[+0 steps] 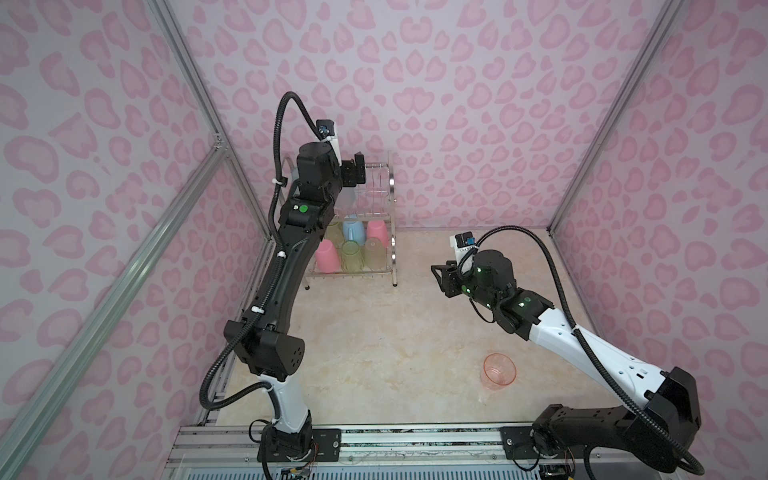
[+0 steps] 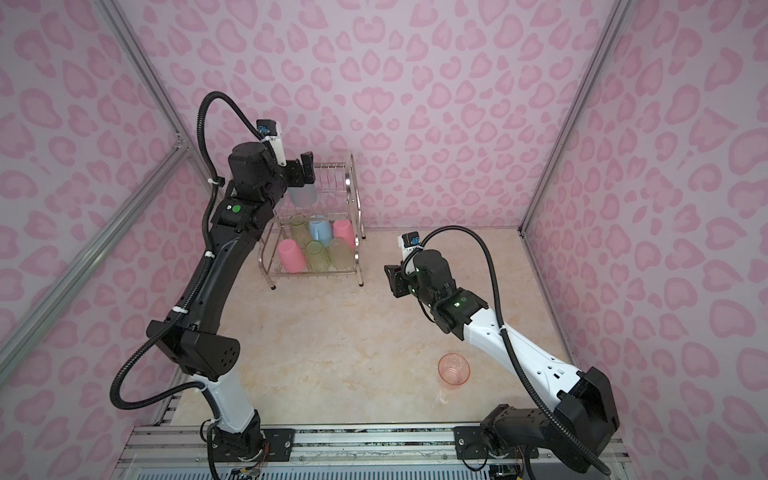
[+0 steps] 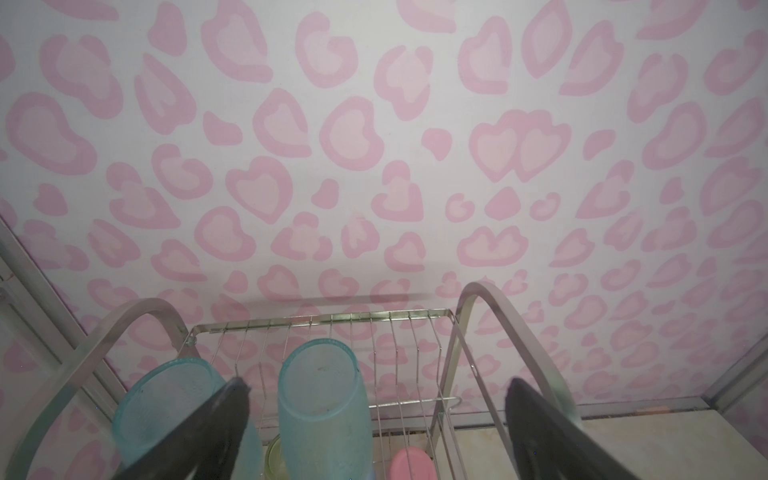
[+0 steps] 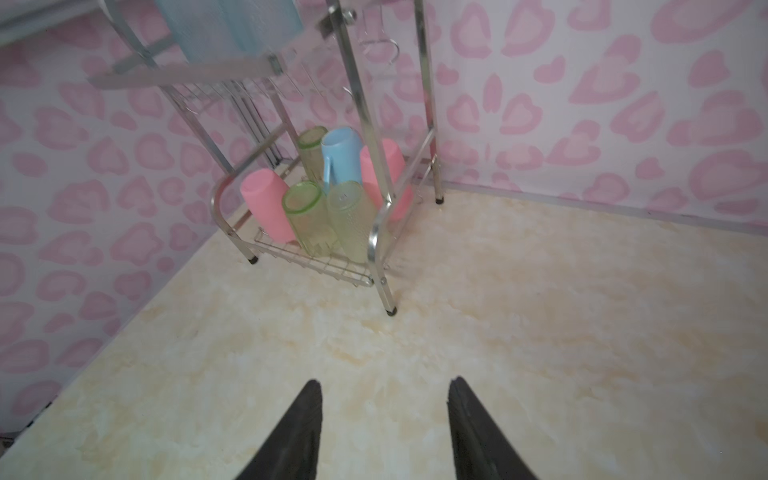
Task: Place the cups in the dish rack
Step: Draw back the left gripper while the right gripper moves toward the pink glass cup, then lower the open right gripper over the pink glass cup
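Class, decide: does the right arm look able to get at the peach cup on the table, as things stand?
Probably yes: the peach cup stands alone on the table beside the right arm, and the right gripper is half open and empty.

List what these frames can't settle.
1. Teal cups on the upper tier of the dish rack: left arm covers most of them in both top views; blurred and cut off in the right wrist view.
2. Lower-tier cups: only slivers at the frame edge in the left wrist view.
3. Peach cup: outside both wrist views.
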Robot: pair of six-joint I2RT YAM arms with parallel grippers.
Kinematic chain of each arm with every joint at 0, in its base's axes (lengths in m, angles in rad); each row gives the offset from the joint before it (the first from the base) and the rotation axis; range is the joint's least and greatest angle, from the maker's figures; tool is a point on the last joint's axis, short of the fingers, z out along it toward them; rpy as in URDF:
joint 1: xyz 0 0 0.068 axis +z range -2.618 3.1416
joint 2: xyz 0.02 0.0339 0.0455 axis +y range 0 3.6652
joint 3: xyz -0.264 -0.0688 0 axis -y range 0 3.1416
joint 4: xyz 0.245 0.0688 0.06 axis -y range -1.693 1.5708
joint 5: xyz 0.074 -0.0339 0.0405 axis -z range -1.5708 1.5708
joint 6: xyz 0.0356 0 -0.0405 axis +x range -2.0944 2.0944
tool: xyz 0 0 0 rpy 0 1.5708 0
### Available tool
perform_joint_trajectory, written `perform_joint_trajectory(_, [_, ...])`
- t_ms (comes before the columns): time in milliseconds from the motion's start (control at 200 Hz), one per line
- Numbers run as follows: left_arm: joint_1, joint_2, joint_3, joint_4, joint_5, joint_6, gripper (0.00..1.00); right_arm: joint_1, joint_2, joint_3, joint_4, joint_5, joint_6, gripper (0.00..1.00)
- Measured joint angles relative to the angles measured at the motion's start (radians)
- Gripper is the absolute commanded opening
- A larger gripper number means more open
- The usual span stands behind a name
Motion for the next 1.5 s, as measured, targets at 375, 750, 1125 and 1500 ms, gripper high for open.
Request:
perform_joint_trajectory(375, [-0.104, -0.319, -0.441, 0.156, 0.016, -0.053, 0.96, 0.039, -0.082, -0.022, -0.487, 0.13, 0.101, 0.44])
perform_joint_trajectory(750, [-0.174, -0.456, -0.683, 0.252, 0.074, -0.095, 0.96, 0.093, -0.166, -0.101, -0.718, 0.166, 0.255, 0.42])
perform_joint_trajectory(1125, [-0.208, -0.475, -0.735, 0.29, 0.136, -0.116, 0.96, 0.199, -0.142, -0.145, -0.814, 0.121, 0.371, 0.39])
perform_joint_trajectory(1500, [-0.211, -0.472, -0.735, 0.311, 0.151, -0.132, 0.96, 0.233, -0.214, -0.237, -0.874, 0.1, 0.446, 0.36])
